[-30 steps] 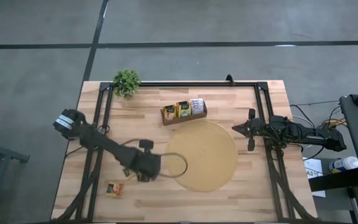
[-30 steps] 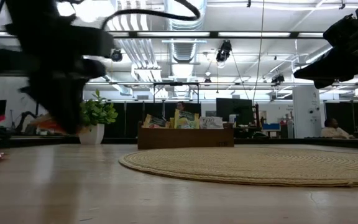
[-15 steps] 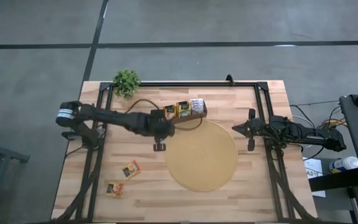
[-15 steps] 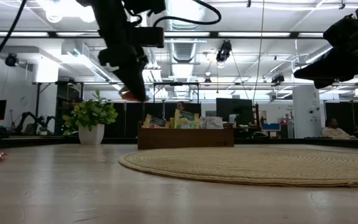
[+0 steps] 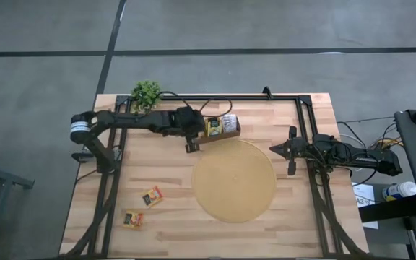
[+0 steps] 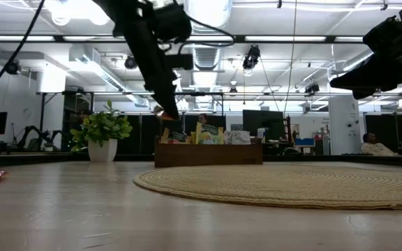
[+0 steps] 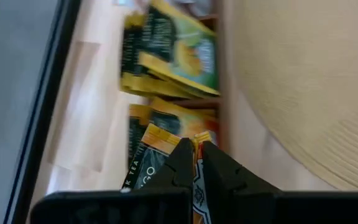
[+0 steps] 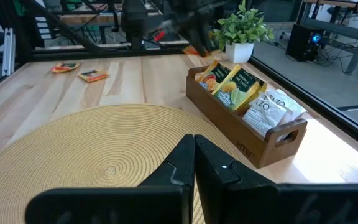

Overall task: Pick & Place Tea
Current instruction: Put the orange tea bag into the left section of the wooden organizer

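Down at the near edge of the desk [image 5: 215,235], two orange-red sachets [image 5: 151,196] lie flat and loose, one just in front of the other, well apart from everything else — they look like the ones waiting to be collected. Past them sits the round woven mat [image 5: 235,180], bare, serving as nothing more than ground to cross.

Now the action: the left gripper [image 5: 191,141] hangs over the wooden tray [image 5: 231,133], at its end slot nearest the plant. Its jaws are pinched narrow on an orange-edged sachet [image 7: 199,186], and the left wrist view shows that packet gripped by one edge, between the two dark fingertips [image 7: 182,163], hanging straight down toward the slot. That edge grip makes sense to me: the tray holds its tea upright, so a packet carried on edge can slide in beside the others. Right under the jaws an orange sachet [image 7: 157,146] already stands in that slot, and yellow-green sachets [image 7: 179,59] fill the next one along. From table height the held packet looks to be just above the tray's rim, not yet in.

Beyond that, the white sachets [image 8: 267,111] occupy the far slot, and the potted plant [image 5: 146,94] stands at the desk's back corner.

Off to the side, the right gripper [image 5: 292,154] waits above the mat's edge, jaws shut on nothing.
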